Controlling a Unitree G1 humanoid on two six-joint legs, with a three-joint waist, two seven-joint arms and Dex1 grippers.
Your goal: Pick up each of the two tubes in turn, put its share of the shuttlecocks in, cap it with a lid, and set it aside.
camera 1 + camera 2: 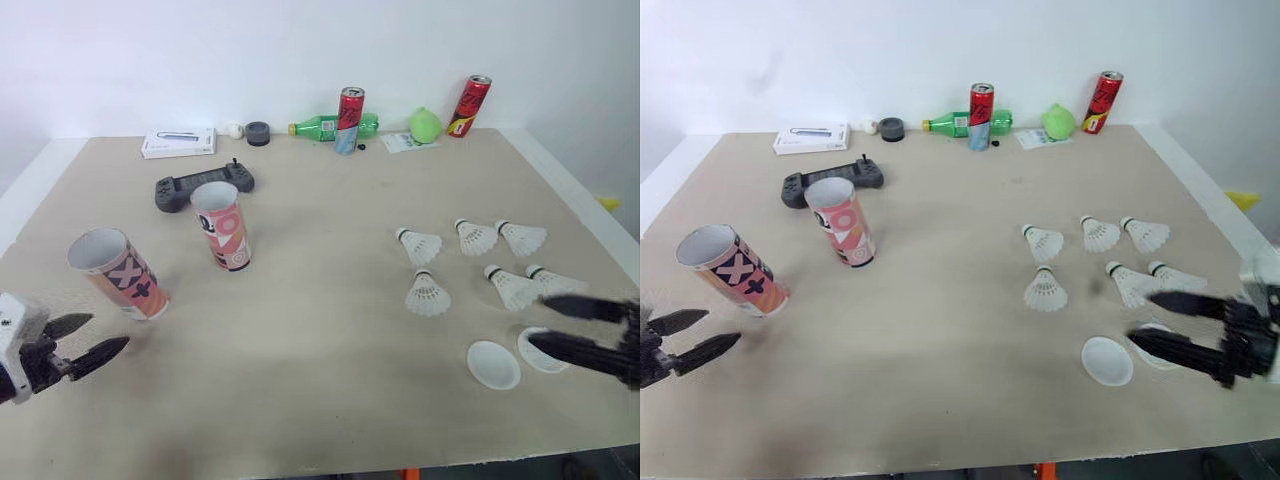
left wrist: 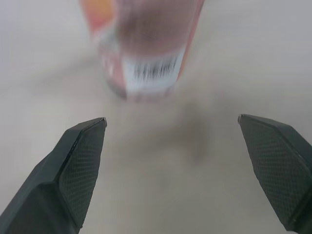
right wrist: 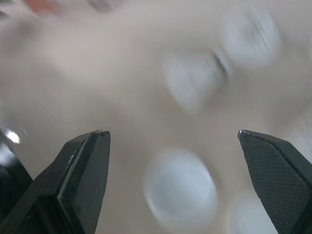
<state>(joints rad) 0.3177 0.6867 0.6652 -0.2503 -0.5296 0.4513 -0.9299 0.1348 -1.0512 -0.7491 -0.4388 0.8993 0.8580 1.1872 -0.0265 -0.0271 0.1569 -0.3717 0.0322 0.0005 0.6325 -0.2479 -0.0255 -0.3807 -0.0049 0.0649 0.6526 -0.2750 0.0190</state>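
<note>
At lower left, the left gripper (image 1: 108, 332), fingers spread and empty, sits just below the leaning tube (image 1: 118, 272). The second tube (image 1: 224, 226) stands left of centre. At lower right, the right gripper (image 1: 538, 321), also spread, overlaps one lid (image 1: 543, 365), below six shuttlecocks (image 1: 428, 294).

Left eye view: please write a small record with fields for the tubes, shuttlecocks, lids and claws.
tubes: near tube and far tube, both uncapped
shuttlecocks: six, loose on the table
lids: two, white, side by side
left claw: open, empty, beside near tube
right claw: open, empty, by the lids
</note>
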